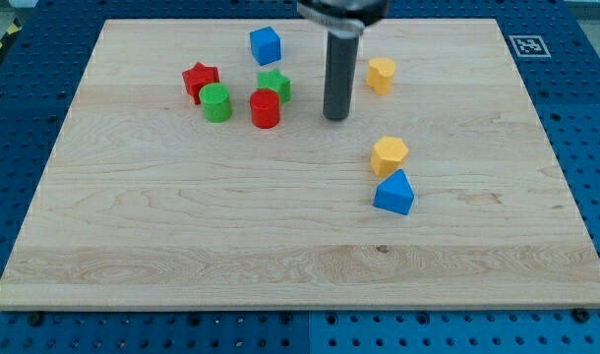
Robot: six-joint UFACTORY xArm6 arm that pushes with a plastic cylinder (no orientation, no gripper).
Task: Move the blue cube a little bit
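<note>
The blue cube [266, 44] sits near the view's top, left of centre, on the wooden board [182, 226]. My tip [335, 118] is at the end of the dark rod, below and to the right of the blue cube, well apart from it. The tip stands between the green star [274, 86] on its left and the upper yellow block [381, 75] on its right. It touches no block.
A red star [200, 80], a green cylinder [216, 102] and a red cylinder [265, 108] cluster below the blue cube. A yellow hexagonal block [389, 155] and a blue triangular block [394, 193] lie right of centre. A marker tag [529, 45] is at the top right.
</note>
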